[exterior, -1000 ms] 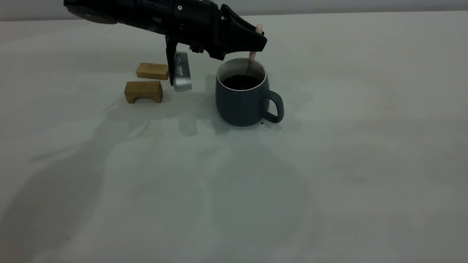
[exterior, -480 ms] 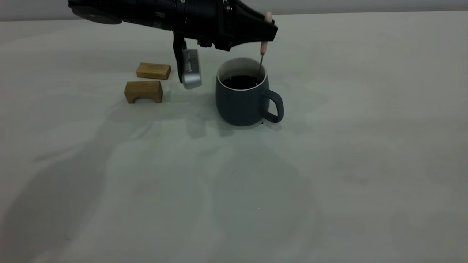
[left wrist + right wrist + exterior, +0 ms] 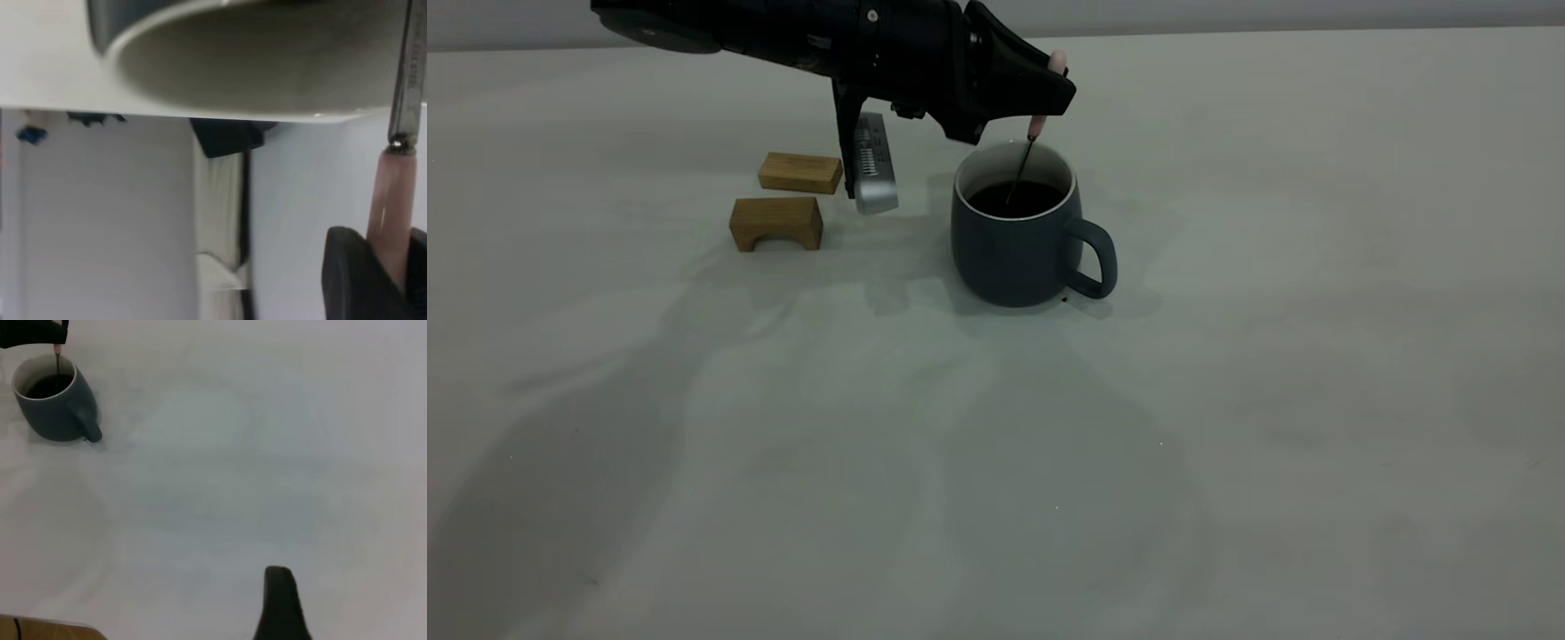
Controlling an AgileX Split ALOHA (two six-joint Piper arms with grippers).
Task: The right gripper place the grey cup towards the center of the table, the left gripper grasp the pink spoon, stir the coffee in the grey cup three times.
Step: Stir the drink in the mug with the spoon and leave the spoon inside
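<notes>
— What do we see nearest the front of the table (image 3: 1227, 462)?

— Bare pale surface with faint shadows. Farther back, near the middle, we find the grey cup (image 3: 1018, 244) standing upright, its handle pointing to our right in the exterior view, the coffee (image 3: 1024, 199) dark inside it.

— And the spoon?

— We see the pink spoon (image 3: 1035, 126) hanging almost straight down over the cup, leaning slightly, its metal neck dipping into the coffee. The left gripper (image 3: 1054, 89) pinches the pink handle from the side; in the left wrist view the handle sits clamped between the dark fingers (image 3: 350, 277).

— Beyond that?

— To the cup's left, two wooden blocks (image 3: 776, 222) lie close together, well apart from the cup.

— The right gripper (image 3: 281, 600)?

— We catch only one dark finger in its own wrist view, far from the cup. It is set wide open.
</notes>
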